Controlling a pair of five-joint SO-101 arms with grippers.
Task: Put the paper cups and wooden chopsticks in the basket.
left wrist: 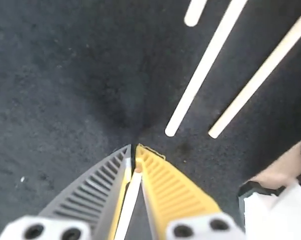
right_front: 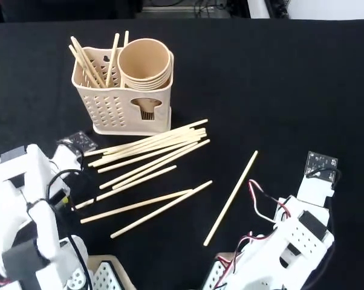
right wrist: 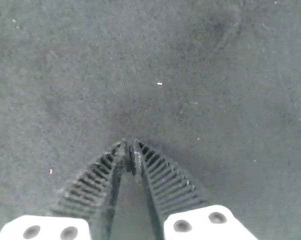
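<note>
While paper cups (right_front: 144, 60) sit stacked in the basket (right_front: 118, 109), I log: left gripper (left wrist: 134, 149) clamped on one chopstick (left wrist: 129, 200), pickup under way; right gripper (right wrist: 129, 148) closed, empty; loose chopsticks (right_front: 147, 145) beside basket. Next, probably: open left gripper again.

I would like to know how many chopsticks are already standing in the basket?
5 visible: three chopsticks lean at the basket's left end, two more stand beside the paper cups; others may be hidden inside.

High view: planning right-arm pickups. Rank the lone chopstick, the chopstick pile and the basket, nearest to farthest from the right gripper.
1. Lone chopstick, just left of the right gripper.
2. Chopstick pile, mid-table.
3. Basket, back left.
</note>
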